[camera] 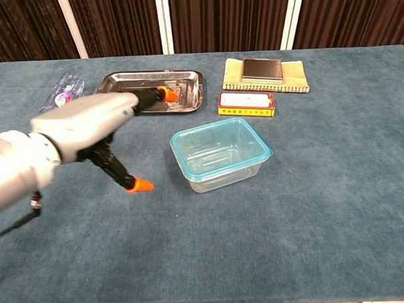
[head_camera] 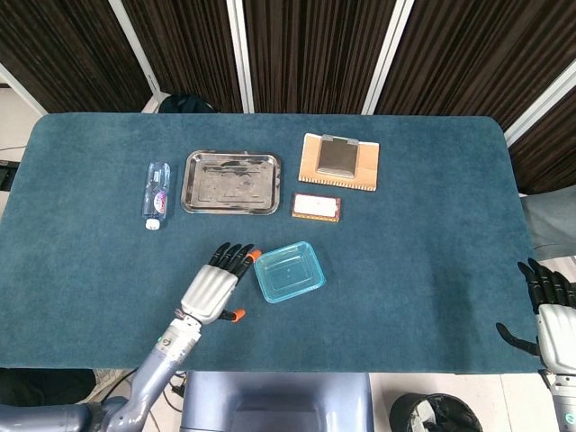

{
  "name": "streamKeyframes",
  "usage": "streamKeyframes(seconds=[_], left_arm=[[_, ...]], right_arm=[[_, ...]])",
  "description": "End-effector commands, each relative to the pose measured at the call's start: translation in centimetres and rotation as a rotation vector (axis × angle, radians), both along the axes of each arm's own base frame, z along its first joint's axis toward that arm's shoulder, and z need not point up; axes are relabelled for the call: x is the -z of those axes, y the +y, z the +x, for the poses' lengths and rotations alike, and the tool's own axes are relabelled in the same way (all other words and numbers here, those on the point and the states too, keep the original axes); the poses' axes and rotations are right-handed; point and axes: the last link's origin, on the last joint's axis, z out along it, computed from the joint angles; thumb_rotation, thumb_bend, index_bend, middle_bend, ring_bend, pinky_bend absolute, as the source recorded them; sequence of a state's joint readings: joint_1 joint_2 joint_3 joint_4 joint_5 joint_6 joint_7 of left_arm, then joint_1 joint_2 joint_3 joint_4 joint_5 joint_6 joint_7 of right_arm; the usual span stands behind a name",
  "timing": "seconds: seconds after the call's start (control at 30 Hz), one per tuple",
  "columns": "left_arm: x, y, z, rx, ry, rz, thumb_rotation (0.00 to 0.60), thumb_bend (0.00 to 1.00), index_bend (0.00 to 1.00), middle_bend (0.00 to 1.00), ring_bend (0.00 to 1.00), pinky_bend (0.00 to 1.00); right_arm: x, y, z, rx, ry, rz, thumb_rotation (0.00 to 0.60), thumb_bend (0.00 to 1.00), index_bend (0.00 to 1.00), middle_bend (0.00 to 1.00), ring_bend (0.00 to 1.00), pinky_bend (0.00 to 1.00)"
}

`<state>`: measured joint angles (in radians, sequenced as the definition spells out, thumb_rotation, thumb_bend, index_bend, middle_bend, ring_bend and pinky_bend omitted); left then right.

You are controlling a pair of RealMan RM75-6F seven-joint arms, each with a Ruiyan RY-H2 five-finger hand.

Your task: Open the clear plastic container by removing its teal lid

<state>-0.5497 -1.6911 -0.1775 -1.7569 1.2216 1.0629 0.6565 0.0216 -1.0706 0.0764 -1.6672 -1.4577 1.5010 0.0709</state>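
Note:
The clear plastic container [head_camera: 289, 272] [camera: 224, 162] with its teal lid [head_camera: 288, 268] [camera: 219, 145] on top sits near the middle of the table. My left hand [head_camera: 214, 286] [camera: 97, 122] hovers just left of it, fingers spread and holding nothing, its orange fingertips [head_camera: 255, 256] close to the lid's left edge without touching. My right hand [head_camera: 551, 315] stays at the table's near right corner, fingers apart and empty; only the head view shows it.
A steel tray [head_camera: 230, 182] [camera: 147, 91] lies behind the left hand, a water bottle [head_camera: 157, 193] [camera: 62, 91] on its side further left. A red box [head_camera: 316, 206] [camera: 246, 103] and a notebook with a dark case [head_camera: 339, 160] [camera: 264, 73] lie behind the container.

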Motion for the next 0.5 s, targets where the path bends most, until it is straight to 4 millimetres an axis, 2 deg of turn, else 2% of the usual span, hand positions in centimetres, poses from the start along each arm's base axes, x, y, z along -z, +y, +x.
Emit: streamKeyframes(seconds=[0.03,0.5], left_arm=[[1.4,0.3,0.6,0.003,0.018,0.009,0.6,0.0,0.0,0.0,0.0,0.0],[6.1,1.5,3.8,-0.036,-0.053,0.024,0.6,0.01,0.0,0.0,0.0,0.0]], right_arm=[[0.0,0.0,0.0,0.001,-0.004,0.0,0.6,0.28,0.0,0.0,0.0,0.0],[0.1,0.0,-0.1,0.009,-0.013,0.016,0.6,0.28,0.0,0.0,0.0,0.0]])
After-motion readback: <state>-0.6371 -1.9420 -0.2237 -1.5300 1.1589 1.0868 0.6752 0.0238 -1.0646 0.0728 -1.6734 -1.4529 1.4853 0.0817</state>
